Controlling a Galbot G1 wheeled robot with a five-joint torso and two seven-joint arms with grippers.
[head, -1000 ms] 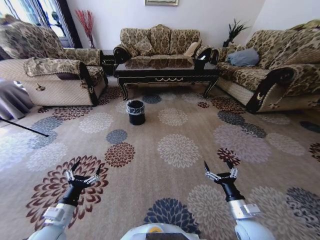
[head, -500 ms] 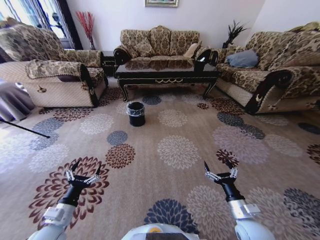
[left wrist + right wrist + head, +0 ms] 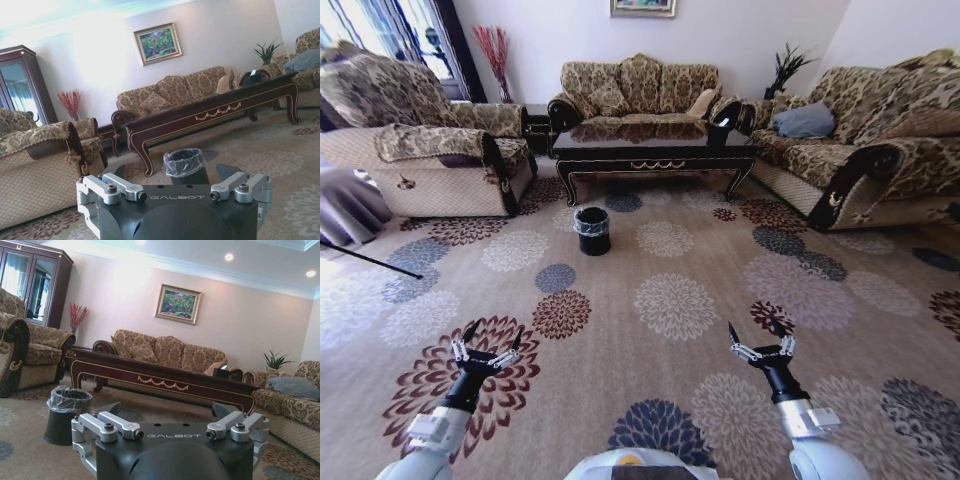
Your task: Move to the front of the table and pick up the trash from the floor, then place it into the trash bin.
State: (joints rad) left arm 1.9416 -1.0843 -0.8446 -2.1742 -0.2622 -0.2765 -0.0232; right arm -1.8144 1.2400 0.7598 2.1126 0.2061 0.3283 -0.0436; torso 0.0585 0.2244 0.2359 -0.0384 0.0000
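The left gripper and the right gripper are both held low over the carpet, fingers spread and nothing between them. Neither is placed near any task thing; the arms are carried forward, side by side, as for driving.

The bin is found ahead and slightly to the left of centre, well apart from both grippers and just before the front left leg of the table. It is judged to lie nearer the left arm's line (though far beyond reach of either). The table's long axis runs across the view, its ornamented rail facing the robot. No trash can be made out on the carpet; a pale patch near the bin cannot be told from the pattern.

Compared with the earlier frames, the whole scene has shifted slightly, so the camera has moved; the grippers are held as before.
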